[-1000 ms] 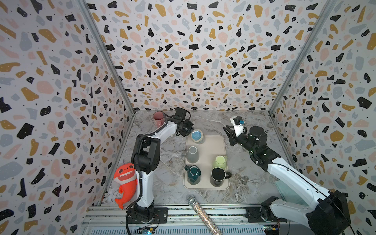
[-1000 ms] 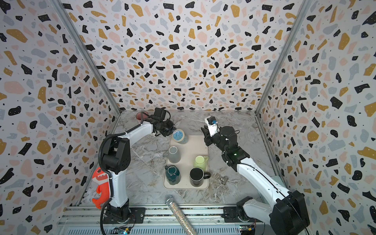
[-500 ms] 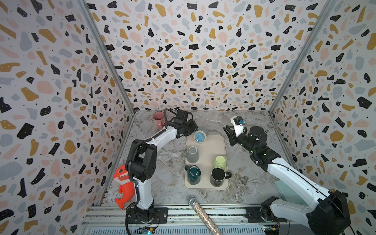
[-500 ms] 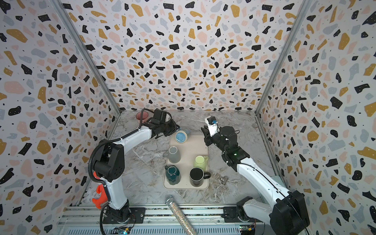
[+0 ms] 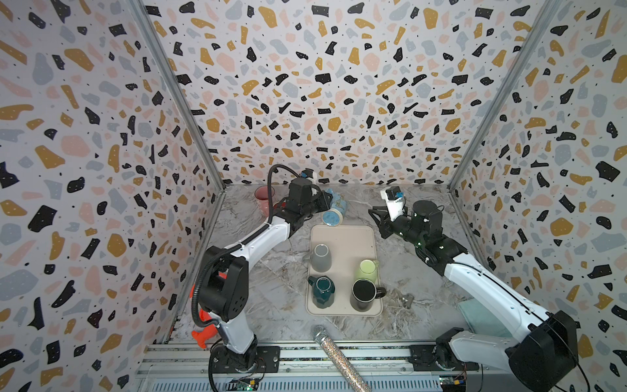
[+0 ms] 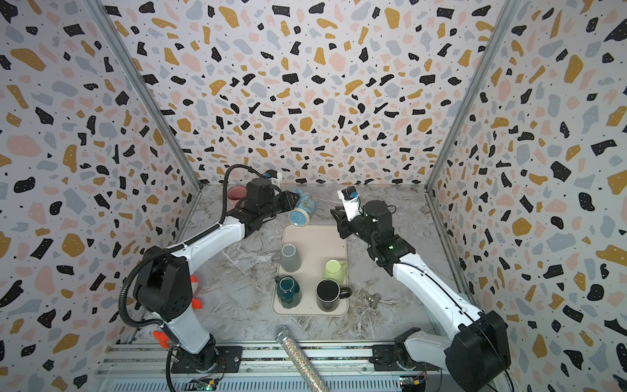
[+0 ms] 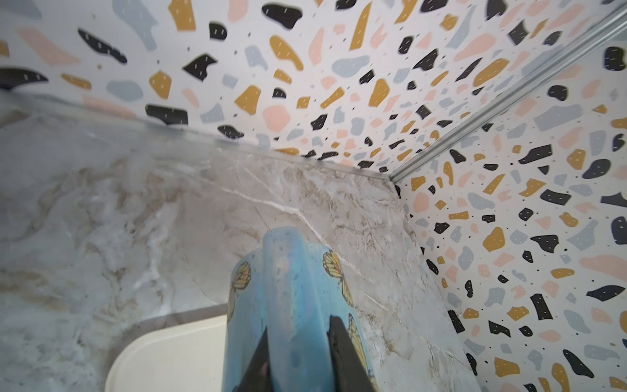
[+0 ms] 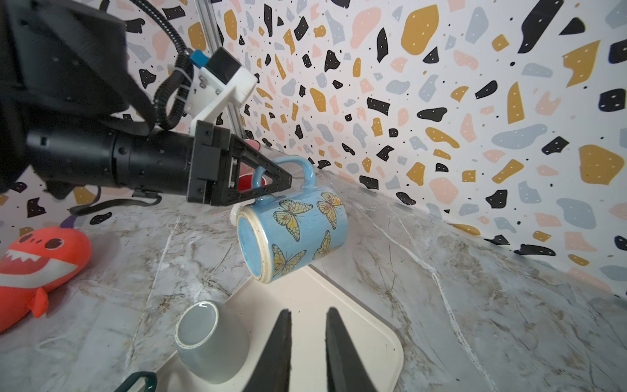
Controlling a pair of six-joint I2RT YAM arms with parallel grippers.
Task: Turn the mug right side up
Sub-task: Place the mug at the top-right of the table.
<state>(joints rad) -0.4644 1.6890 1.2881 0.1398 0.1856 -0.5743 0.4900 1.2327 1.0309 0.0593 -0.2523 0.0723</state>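
Observation:
The mug (image 5: 334, 210) (image 6: 303, 210) is light blue with orange butterflies. It hangs tilted on its side in the air over the far edge of the cream tray (image 5: 342, 234). Its base faces the front and its handle (image 8: 298, 166) points up. My left gripper (image 5: 328, 198) (image 8: 288, 178) is shut on that handle. In the left wrist view the mug (image 7: 288, 305) fills the space between the left gripper (image 7: 298, 322) jaws. My right gripper (image 5: 373, 212) (image 8: 307, 312) hovers over the tray's far right corner, narrowly open and holding nothing.
On the tray stand an upside-down grey mug (image 5: 321, 258), a green mug (image 5: 367, 270), a teal mug (image 5: 321, 291) and an upright black mug (image 5: 363, 294). A pink cup (image 5: 264, 200) sits at the back left. A red shark toy (image 8: 37, 261) lies left, a glitter microphone (image 5: 336, 356) at the front.
The left arm has lifted the blue mug off the tray's far edge, carried it slightly back and tipped it from base-up toward lying sideways. The right arm has moved slightly.

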